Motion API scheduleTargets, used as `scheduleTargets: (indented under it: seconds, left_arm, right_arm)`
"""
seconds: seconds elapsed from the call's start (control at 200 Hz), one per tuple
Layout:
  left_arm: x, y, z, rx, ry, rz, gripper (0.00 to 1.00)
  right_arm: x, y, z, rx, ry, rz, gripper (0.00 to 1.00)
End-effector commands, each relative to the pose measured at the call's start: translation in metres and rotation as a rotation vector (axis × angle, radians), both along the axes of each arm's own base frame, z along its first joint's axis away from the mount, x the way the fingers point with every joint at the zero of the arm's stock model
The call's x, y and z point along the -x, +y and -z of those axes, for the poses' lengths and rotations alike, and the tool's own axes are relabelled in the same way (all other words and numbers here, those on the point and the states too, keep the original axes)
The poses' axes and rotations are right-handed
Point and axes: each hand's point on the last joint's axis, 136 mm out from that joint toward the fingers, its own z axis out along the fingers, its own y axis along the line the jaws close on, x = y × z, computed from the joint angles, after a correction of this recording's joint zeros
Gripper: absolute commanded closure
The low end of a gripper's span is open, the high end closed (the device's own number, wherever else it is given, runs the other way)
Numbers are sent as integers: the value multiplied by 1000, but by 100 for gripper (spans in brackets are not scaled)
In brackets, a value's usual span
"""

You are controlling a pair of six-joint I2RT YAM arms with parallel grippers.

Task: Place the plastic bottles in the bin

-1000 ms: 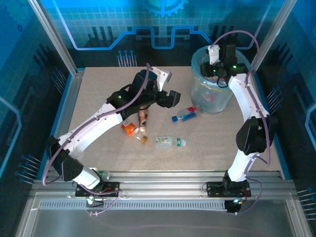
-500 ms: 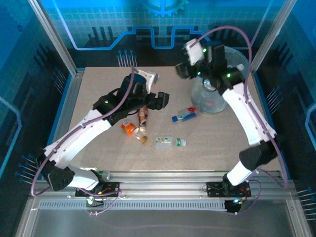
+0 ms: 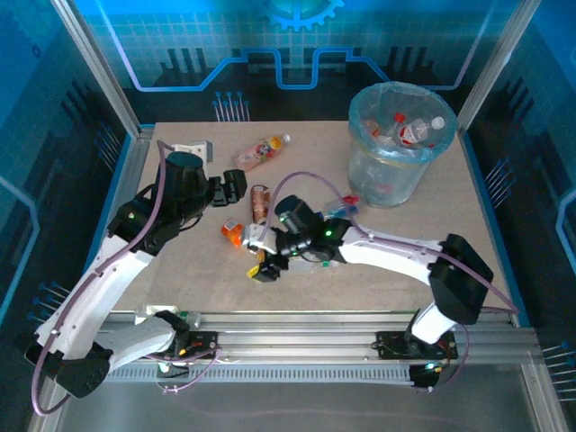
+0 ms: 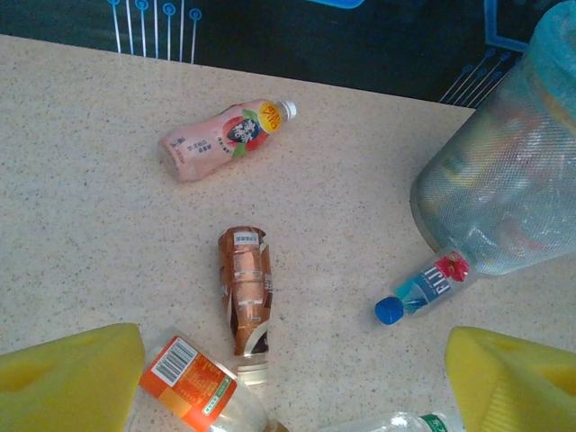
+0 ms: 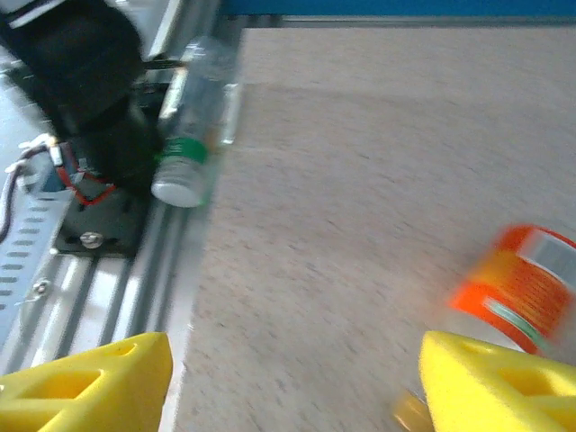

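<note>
We found the left gripper (image 4: 292,360) and right gripper (image 5: 292,360) both spread, holding nothing. Several plastic bottles (image 4: 246,288) lay scattered on the table (image 3: 315,153); others sat in the bin (image 3: 387,175) at far right.

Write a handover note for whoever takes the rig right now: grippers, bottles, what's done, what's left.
Left gripper: open, empty, high over the table.
Right gripper: open, empty, low over the table.
Done: several bottles in the bin.
To do, at least: pink bottle, brown bottle, blue-capped bottle beside the bin, orange-labelled bottle, all lying on the table; green-capped bottle on the near rail.
</note>
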Motion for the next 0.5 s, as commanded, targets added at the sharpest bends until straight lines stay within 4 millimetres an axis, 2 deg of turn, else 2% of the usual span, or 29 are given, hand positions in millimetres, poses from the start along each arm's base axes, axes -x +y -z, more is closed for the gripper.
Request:
scheduleTargets:
  seconds: [0.0,0.1,0.125,0.13,0.235,0.365,0.49]
  left_arm:
    - [2,6,14,-13,56,-28,12]
    - [2,6,11,-11,52,-29,12]
    - [2,7,10,-14,49,-29,12]
    - [2,7,10,-15,49,-30,12]
    - [3,9,7,-26,45,-27,12]
    - [5,10,8,-37,47,-23,12]
    - [6,10,9,-31,41,-20,12]
  right_arm:
    - [38,37,6,-92,-104,-241,23]
    - [62,61,31,-70,-104,-347,22]
    - [67,67,31,-83,-108,-370,22]
    - [68,68,37,-73,-100,-374,22]
    - [84,88,49,-86,-90,-440,21]
    - [92,110,70,-71,-101,-440,20]
    - [89,126,88,-51,-115,-395,19]
